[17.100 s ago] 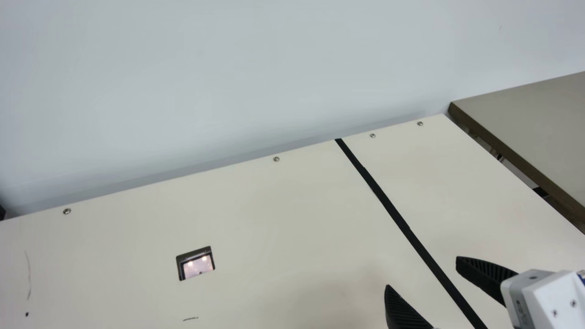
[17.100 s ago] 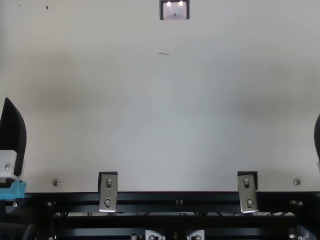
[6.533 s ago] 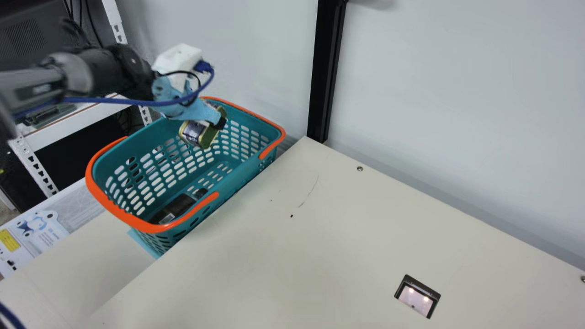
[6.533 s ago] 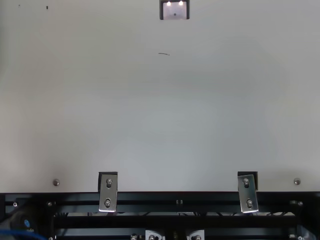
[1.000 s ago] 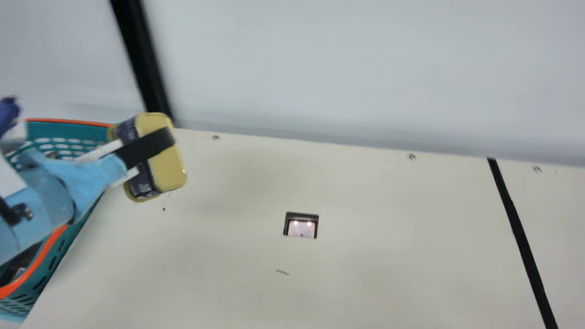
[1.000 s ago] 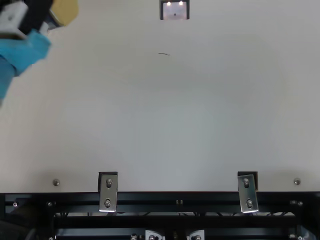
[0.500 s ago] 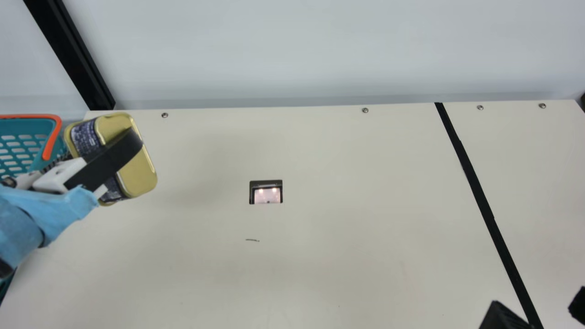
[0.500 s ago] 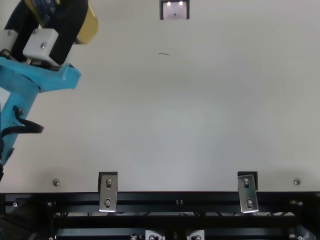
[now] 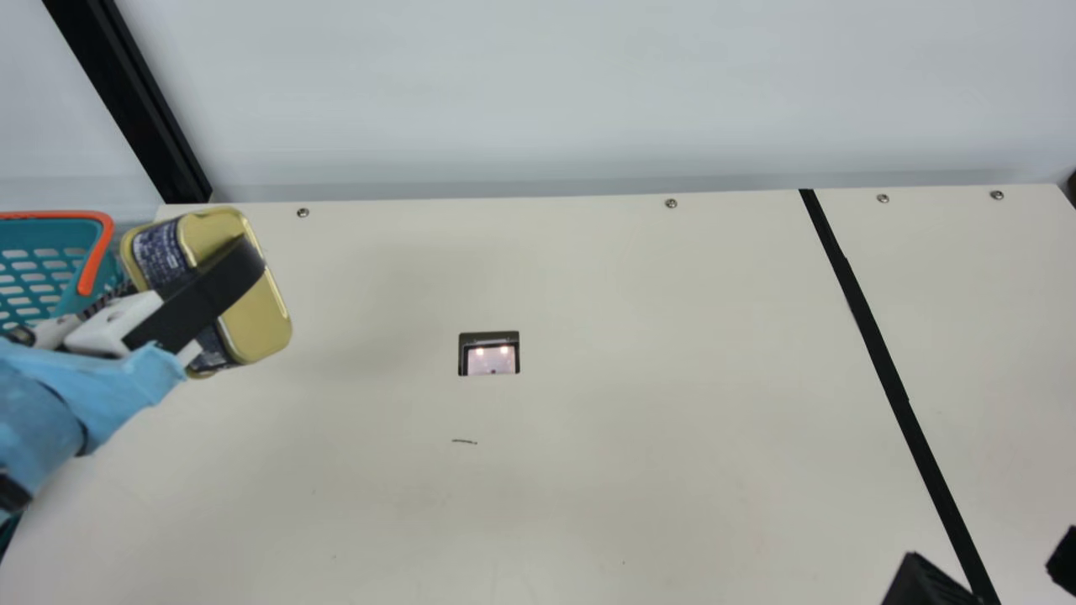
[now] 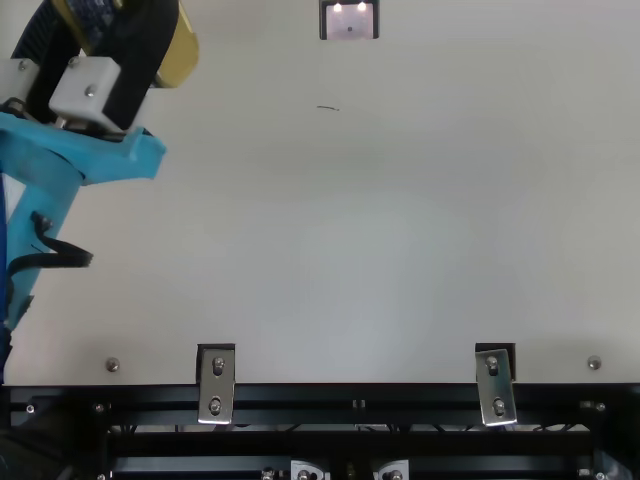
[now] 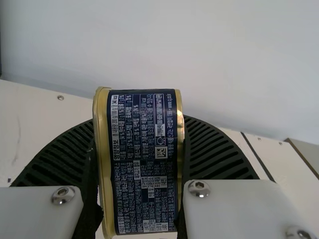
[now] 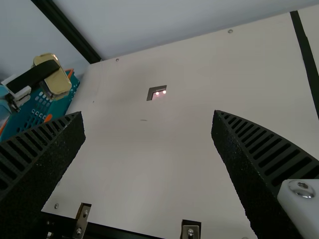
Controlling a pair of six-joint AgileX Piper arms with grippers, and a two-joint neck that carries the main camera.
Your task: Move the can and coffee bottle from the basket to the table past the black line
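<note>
Table (image 9: pixel 588 470): a long bare-surface run lies on the near-left side of the black line, so I judge the carry long. Main risk is stopping short of the line and calling it done.

Basket (image 9: pixel 50 234): well left of the line. A swing back that way could clip its rim and knock the load loose.

Black line (image 9: pixel 876 344): this is the pass mark. A can set on it, or toppling back over it, fails.

My left gripper (image 11: pixel 138 144): clamped on the can, well left of the line. Reaching past the line with this arm looks like a stretch; at full reach I'd expect a poor angle and a tilted release.

My right gripper (image 12: pixel 148 117): open, nothing in it, tips close to the line in the main view. If it stays parked, the arms could collide there. If I hand over, my left pads cover the can's broad faces, so the second grip could be skewed.

Rectangular food can (image 9: pixel 256 311): tilted, held up left of the line. Smooth metal; a fast swing could rotate or slip it.

Table recess (image 9: pixel 489 360): left of the line. Lowering too early could catch a corner on its edge.
</note>
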